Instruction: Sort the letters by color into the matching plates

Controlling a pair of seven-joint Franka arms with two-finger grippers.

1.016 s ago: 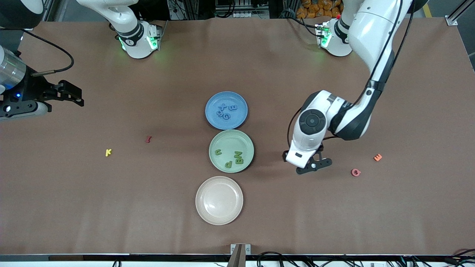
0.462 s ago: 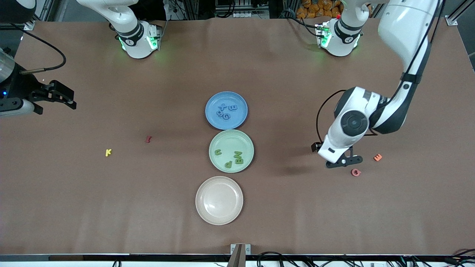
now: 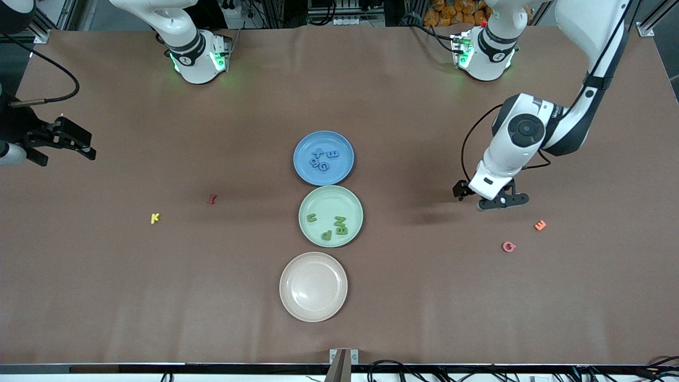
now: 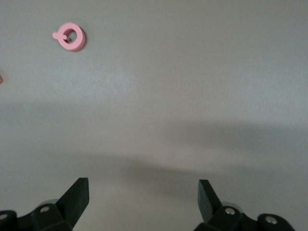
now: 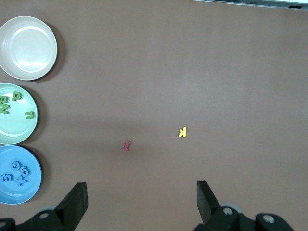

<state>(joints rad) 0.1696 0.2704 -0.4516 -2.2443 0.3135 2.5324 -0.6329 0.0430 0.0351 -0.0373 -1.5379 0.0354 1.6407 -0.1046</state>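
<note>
**Brown table, three plates in a row down the middle**

You are looking at a wide brown table [image 3: 403, 297] with plenty of bare surface on every side of the plates and along the edge nearest the front camera.

At the right arm's end, your right gripper [image 3: 59, 142] hangs empty over the table edge, its fingers spread apart. The yellow letter [image 3: 155, 218] and the dark red letter [image 3: 212, 199] lie loose on open table between that gripper and the plates, well apart from each other, the yellow one nearer the front camera. The right wrist view shows both with clear room around them.

In the middle, the three plates sit in a line, rims nearly touching. The blue plate [image 3: 305, 170] is farthest from the front camera and holds four blue letters [image 3: 322, 159] bunched together. The green plate [image 3: 318, 200] comes next with four green letters [image 3: 331, 226], three clustered and one apart. The cream plate [image 3: 313, 314] is nearest the camera and holds nothing.

Toward the left arm's end, your left gripper [image 3: 490, 197] hovers empty over bare table, fingers wide apart. The pink letter [image 3: 508, 246] and the orange letter [image 3: 540, 225] lie near it, closer to the front camera, near each other but not touching.
</note>
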